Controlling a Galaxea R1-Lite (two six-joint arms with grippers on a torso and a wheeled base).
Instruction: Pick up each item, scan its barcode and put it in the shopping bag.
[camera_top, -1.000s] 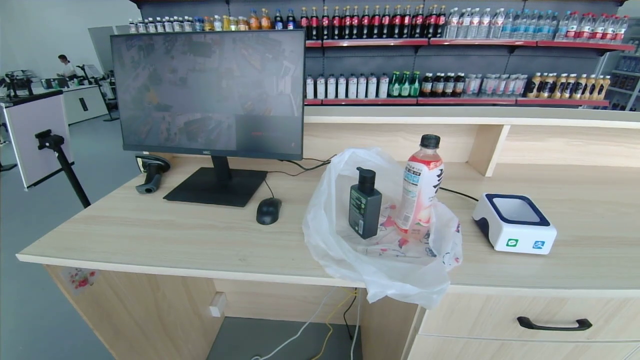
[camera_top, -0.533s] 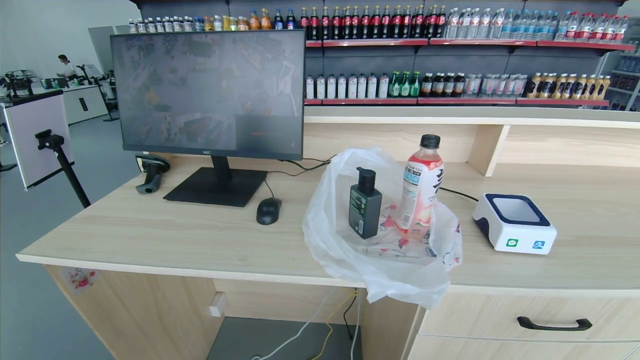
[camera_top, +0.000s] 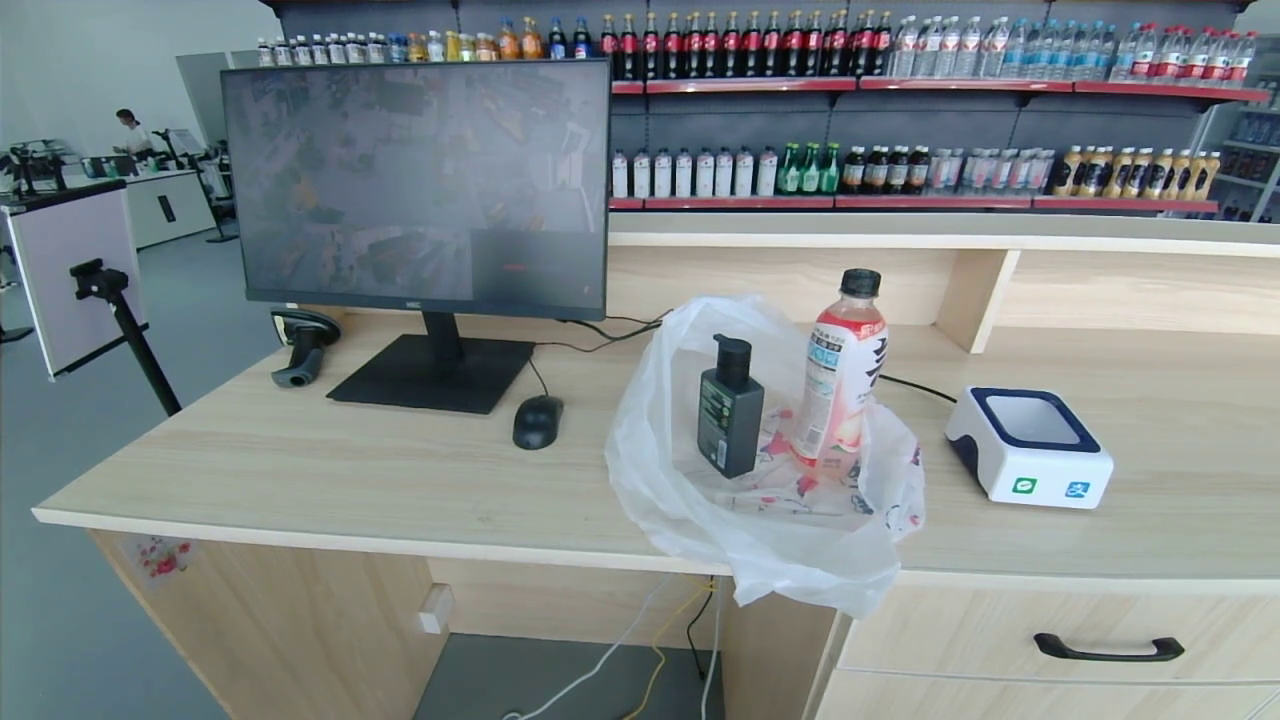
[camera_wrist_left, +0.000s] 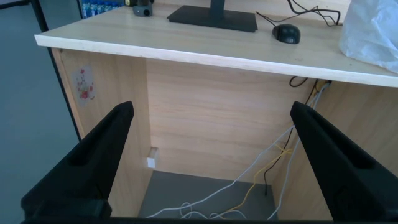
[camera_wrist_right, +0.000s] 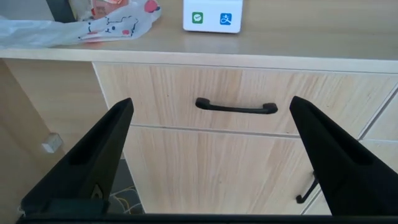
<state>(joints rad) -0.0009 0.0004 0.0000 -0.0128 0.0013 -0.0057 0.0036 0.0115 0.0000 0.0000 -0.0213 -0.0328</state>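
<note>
Nothing has moved; left gripper (camera_wrist_left: 211, 109) and right gripper (camera_wrist_right: 211, 102) gape wide, bottles (camera_top: 730, 415) seemingly inside the shopping bag (camera_top: 650, 470).

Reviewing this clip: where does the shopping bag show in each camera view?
Head view: shopping bag on the counter, between mouse and white scanner, drooping over the front edge.
Left wrist view: shopping bag right of the mouse.
Right wrist view: shopping bag beside the white scanner.
Shared landmark: the counter's front edge.

Matte black, wedge-shaped left gripper (camera_wrist_left: 211, 107), right gripper (camera_wrist_right: 211, 102)
</note>
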